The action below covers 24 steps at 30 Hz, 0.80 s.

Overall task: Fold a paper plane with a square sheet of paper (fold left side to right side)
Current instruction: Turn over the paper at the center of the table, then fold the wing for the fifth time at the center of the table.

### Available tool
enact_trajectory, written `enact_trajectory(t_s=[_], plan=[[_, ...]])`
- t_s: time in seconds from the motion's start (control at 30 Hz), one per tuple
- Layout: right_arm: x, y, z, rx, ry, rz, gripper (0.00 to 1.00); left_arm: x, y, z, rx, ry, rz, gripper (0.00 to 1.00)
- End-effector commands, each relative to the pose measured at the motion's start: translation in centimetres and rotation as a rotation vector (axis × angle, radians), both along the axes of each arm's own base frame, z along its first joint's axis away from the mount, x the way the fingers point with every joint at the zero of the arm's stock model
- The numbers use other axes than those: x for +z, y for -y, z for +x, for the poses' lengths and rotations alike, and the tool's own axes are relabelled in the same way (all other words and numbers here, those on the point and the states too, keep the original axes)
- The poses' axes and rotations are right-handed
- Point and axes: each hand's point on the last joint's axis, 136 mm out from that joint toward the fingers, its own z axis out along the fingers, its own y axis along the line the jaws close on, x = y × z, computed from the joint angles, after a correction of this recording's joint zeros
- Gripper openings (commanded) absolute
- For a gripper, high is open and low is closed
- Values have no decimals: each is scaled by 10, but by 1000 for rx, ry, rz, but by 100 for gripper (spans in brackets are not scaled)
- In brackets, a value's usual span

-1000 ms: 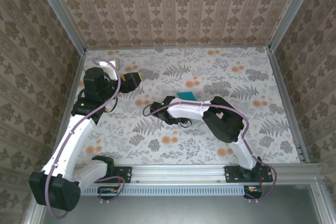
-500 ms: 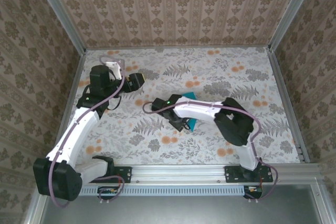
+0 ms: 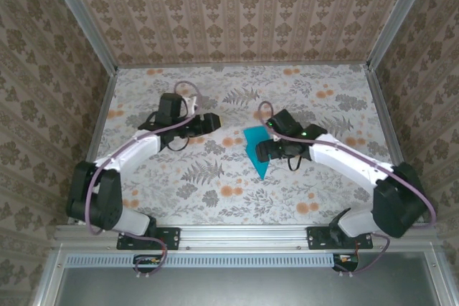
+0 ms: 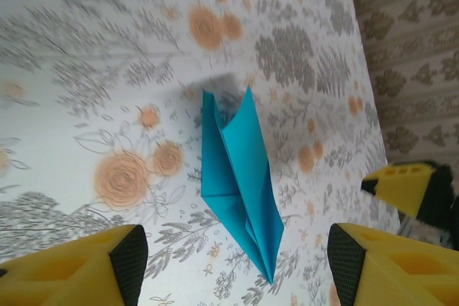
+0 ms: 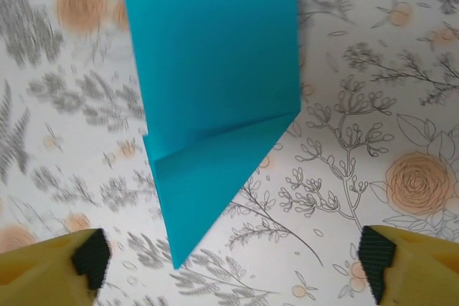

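Paper plane (image 3: 255, 150) lies flat mid-surface (image 3: 186, 184), edges free, left gripper (image 4: 237, 256) spread nearby, right gripper (image 5: 233, 256) spread low over it.

L arm (image 3: 133, 154) comes up from its base at near left, elbow folded low by the left edge, white forearm reaching fwd and rightward; L gripper (image 3: 209, 121) points right, toward centre; its yellow fingers (image 4: 72, 266) stand wide apart, nothing between them; R arm (image 3: 351, 163) comes up from near right, elbow out by the right edge, forearm angled fwd and leftward; R gripper (image 3: 260, 150) faces left and down, near centre; its jaws are spread wide too, gripping nothing; the two grippers face each other, apart.
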Motion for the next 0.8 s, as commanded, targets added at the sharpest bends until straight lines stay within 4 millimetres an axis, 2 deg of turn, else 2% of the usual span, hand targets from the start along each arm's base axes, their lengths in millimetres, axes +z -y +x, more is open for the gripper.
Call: enact_trajectory(t_s=[0.0,0.03,0.23,0.3,0.47,0.53,0.77], plan=[[24,-11,15,-49,97,236,100,2,23,7,-44,1,-53,69],[26,-7,17,-68,104,272,100,-3,37,0,-80,-11,-52,69],[27,13,22,-162,146,451,100,-36,78,-1,-166,-83,-58,66],[24,17,21,-177,144,461,100,-49,88,0,-185,-109,-60,65],[20,20,19,-172,131,461,100,-65,101,8,-196,-137,-68,58],[18,20,20,-169,134,462,100,-69,103,9,-205,-142,-71,52],[15,10,25,-74,154,452,100,-71,102,10,-245,-93,-82,18]])
